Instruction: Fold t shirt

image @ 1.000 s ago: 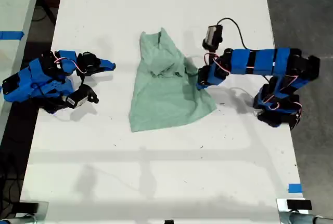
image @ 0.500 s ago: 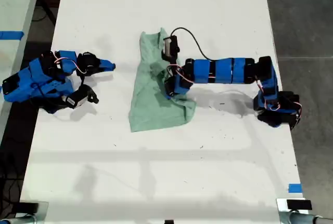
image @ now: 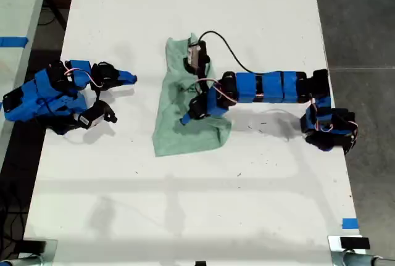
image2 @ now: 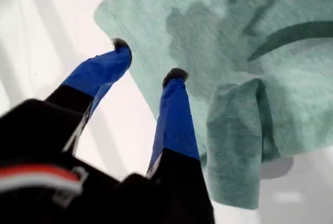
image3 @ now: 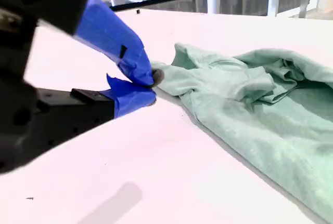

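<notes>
Two grippers: first gripper point(image: 187, 116) spread wide over folded t shirt point(image: 179, 124), holding nothing; second gripper point(image: 131, 79) closed, empty, beside shirt on table point(image: 185, 204)

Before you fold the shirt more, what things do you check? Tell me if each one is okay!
1. My first gripper open: ok, the fingers are spread with nothing between them.
2. First gripper over the t shirt: ok, it hovers above the cloth.
3. My second gripper out of the way: ok, shut, beside the shirt on the table.
4. Shirt flat: not ok, the folded part is bunched and wrinkled.
5. Edges lined up: cannot tell, the arm hides part.
</notes>
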### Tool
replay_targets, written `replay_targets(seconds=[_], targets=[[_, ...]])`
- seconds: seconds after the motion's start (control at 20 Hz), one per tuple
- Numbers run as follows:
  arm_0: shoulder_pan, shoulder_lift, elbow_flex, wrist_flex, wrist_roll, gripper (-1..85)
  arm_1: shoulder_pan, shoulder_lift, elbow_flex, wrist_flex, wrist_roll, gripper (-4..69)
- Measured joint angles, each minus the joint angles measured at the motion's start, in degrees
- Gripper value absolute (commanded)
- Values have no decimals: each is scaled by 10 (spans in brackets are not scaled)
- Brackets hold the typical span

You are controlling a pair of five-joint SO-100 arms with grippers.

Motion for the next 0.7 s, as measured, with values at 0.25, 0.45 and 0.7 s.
replay_targets(seconds=[0.25,0.45,0.7], targets=[[0,0,0,0,0,0,13,84,20,66,-1,121],[0,0,0,1,0,0,65,97,109,121,20,247],[0,0,0,1,0,0,57,20,110,129,66,198]])
